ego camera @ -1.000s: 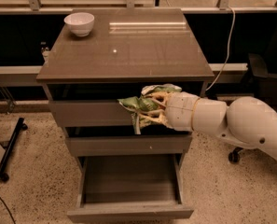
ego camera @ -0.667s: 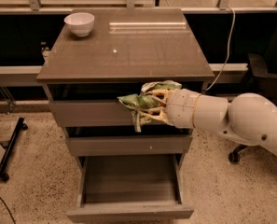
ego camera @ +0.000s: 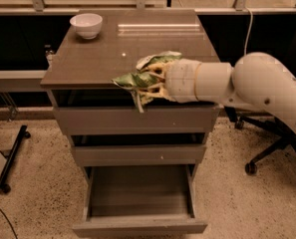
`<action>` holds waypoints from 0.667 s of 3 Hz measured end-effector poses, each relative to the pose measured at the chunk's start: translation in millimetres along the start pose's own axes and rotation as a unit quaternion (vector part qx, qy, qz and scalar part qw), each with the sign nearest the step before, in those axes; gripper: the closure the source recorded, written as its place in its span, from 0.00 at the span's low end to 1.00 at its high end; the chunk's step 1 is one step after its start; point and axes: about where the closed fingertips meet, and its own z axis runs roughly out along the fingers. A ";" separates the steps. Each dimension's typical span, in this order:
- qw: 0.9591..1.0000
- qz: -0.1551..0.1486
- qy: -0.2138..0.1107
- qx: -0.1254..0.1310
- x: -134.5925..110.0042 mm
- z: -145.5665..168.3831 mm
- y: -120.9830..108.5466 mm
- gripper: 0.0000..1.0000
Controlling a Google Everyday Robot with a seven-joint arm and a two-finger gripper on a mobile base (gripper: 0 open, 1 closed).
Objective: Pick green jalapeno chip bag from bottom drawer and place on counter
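Observation:
The green jalapeno chip bag (ego camera: 140, 78) is crumpled in my gripper (ego camera: 155, 81), which is shut on it. The gripper holds the bag at the front edge of the counter (ego camera: 102, 49), just above the counter's level and over the top drawer. My white arm (ego camera: 247, 83) reaches in from the right. The bottom drawer (ego camera: 137, 195) is pulled open below and its inside looks empty.
A white bowl (ego camera: 86, 25) stands at the counter's back left. The two shallower drawers (ego camera: 137, 136) above the open one are closed. An office chair base (ego camera: 267, 153) stands on the floor to the right. A black stand leg (ego camera: 10, 158) lies on the left.
My gripper has lifted the chip bag from in front of the top drawer up to the counter's front edge.

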 end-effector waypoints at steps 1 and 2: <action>1.000 -0.021 -0.003 -0.001 1.0 22.5 -36.1 1.00; 1.000 -0.016 -0.001 0.007 16.4 50.8 -72.0 1.00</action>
